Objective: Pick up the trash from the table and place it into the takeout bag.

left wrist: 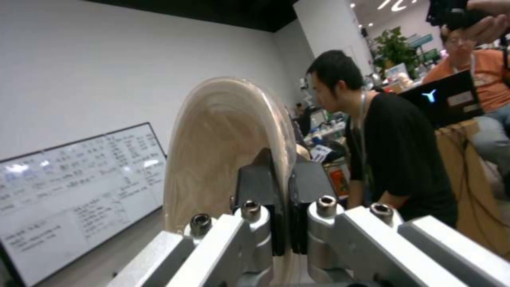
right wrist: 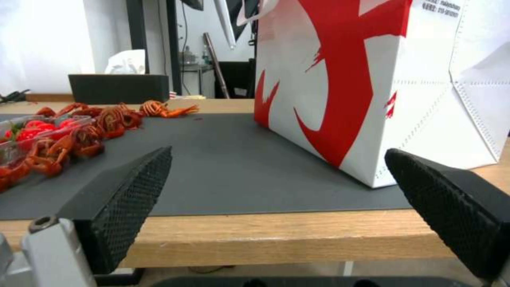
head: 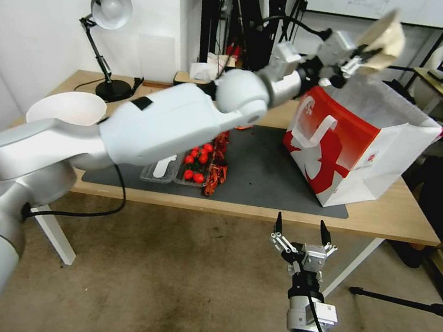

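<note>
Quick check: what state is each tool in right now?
Left tool: closed on the beige bowl, above the takeout bag.
Right tool: open, empty, just off the table's near edge.

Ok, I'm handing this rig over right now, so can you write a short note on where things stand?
Left gripper: shut on the beige bowl, held tilted in the air above the open top of the takeout bag.
Right gripper: open, parked off the table's near edge, facing the bag.
Bag stands upright on the right end of the dark mat.
Done: bowl lifted and carried to the bag.
Left: release the bowl into the bag; bag contents cannot be seen, so check for other trash.
</note>
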Controlling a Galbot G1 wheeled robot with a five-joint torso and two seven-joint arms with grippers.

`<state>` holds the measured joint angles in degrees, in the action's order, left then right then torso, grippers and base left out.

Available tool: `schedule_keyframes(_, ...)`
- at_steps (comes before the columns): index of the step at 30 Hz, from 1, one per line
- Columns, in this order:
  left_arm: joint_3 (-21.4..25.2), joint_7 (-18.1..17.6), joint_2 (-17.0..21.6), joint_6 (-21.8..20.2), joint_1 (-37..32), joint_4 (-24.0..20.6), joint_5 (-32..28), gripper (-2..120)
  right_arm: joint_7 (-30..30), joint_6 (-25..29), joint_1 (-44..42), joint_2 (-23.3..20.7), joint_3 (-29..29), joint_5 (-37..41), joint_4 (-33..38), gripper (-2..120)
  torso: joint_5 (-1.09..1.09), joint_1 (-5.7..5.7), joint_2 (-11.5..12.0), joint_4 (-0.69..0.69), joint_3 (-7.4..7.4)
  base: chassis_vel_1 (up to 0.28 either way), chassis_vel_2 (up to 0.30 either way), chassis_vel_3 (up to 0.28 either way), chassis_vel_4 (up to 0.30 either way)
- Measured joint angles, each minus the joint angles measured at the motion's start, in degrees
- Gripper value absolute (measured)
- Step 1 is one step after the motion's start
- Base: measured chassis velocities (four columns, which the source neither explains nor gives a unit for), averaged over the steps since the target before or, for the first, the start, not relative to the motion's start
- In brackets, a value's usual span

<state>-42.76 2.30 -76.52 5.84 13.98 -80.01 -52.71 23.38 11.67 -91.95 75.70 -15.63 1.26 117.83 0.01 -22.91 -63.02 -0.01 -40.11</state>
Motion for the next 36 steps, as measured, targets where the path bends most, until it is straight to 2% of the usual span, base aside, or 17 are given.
schedule_keyframes(1,0.00,0.00,0.00,0.00,0.00,0.00,0.00,0,0.00,0.00,0.00,0.00,0.00,0.00,0.00,100,0.00,0.00,0.00,0.00,0.00,0.000,0.000,0.000,0.000)
schedule_keyframes(2,-0.80,-0.01,-1.99,0.11,-0.22,1.72,-0.61,0,0.02,0.01,0.01,0.05,0.00,0.00,0.04,100,0.00,0.00,0.00,0.00,0.00,0.000,0.000,0.000,0.000)
schedule_keyframes(5,-1.63,-0.01,-4.05,0.29,-0.66,4.09,-1.22,0,0.08,0.08,-0.05,0.14,-0.20,0.00,0.09,100,-0.01,0.00,0.00,0.00,0.00,0.000,0.000,0.000,0.000)
schedule_keyframes(14,-2.66,-1.52,-6.13,0.17,-2.09,6.24,-3.35,0,0.14,0.19,0.32,0.41,-0.31,0.07,-0.17,100,-0.01,0.00,0.00,0.00,0.00,0.000,0.000,0.000,0.000)
schedule_keyframes(16,-2.76,-1.84,-6.23,0.10,-2.45,6.42,-3.33,10,0.14,0.19,0.56,0.49,-0.19,0.08,-0.32,100,-0.02,0.00,0.00,0.01,0.00,0.000,0.000,0.000,0.000)
schedule_keyframes(18,-2.76,-1.87,-6.24,0.10,-2.49,6.43,-3.33,12,0.14,0.20,0.58,0.50,-0.17,0.09,-0.34,100,-0.01,0.00,0.00,0.01,0.00,0.000,0.000,0.000,0.000)
schedule_keyframes(19,-2.76,-1.97,-6.28,0.09,-2.55,6.44,-3.29,19,0.15,0.20,0.62,0.53,-0.13,0.09,-0.41,100,-0.02,0.00,0.00,0.01,0.00,0.000,0.000,0.000,0.000)
schedule_keyframes(22,-2.72,-2.01,-6.32,0.07,-2.56,6.45,-3.25,25,0.15,0.19,0.62,0.57,-0.11,0.09,-0.45,100,-0.02,0.00,0.00,0.01,0.00,0.000,0.000,0.000,0.000)
schedule_keyframes(23,-2.61,-2.04,-6.36,0.07,-2.57,6.52,-3.17,34,0.15,0.19,0.63,0.58,-0.11,0.09,-0.46,100,-0.02,0.00,0.00,0.00,0.00,0.000,0.000,0.000,0.000)
schedule_keyframes(26,-2.50,-2.05,-6.38,0.07,-2.56,6.56,-3.07,39,0.15,0.19,0.63,0.58,-0.10,0.10,-0.45,100,-0.01,0.00,0.00,0.01,0.00,0.000,0.000,0.000,0.000)
schedule_keyframes(28,-0.68,-2.66,-6.37,0.10,-2.74,6.28,-2.38,53,0.15,0.19,0.59,0.54,-0.15,0.11,-0.45,100,-0.02,0.00,0.00,0.01,0.00,0.000,0.000,0.000,0.000)
schedule_keyframes(29,-0.68,-2.66,-6.37,0.10,-2.74,6.28,-2.38,53,0.15,0.19,0.59,0.54,-0.15,0.11,-0.45,100,-0.02,0.00,0.00,0.01,0.00,0.000,0.000,0.000,0.000)
schedule_keyframes(31,0.80,-3.21,-6.19,0.17,-2.92,6.02,-2.17,63,0.15,0.17,0.55,0.51,-0.16,0.12,-0.43,100,-0.02,-0.01,0.00,0.00,0.00,0.000,0.000,0.000,0.000)
schedule_keyframes(33,1.35,-3.35,-6.00,0.18,-3.00,5.82,-2.14,66,0.15,0.16,0.54,0.51,-0.16,0.12,-0.42,100,-0.02,0.00,0.00,0.00,0.00,0.000,0.000,0.000,0.000)
schedule_keyframes(34,2.54,-3.69,-5.42,0.19,-3.25,5.16,-2.13,74,0.15,0.14,0.54,0.48,-0.15,0.11,-0.37,100,-0.02,-0.01,0.00,0.00,0.00,0.000,0.000,0.000,0.000)
schedule_keyframes(36,3.39,-4.05,-4.84,0.19,-3.50,4.57,-2.15,78,0.15,0.12,0.56,0.47,-0.14,0.12,-0.35,100,-0.02,0.00,0.00,0.00,0.00,0.000,0.000,0.000,0.000)
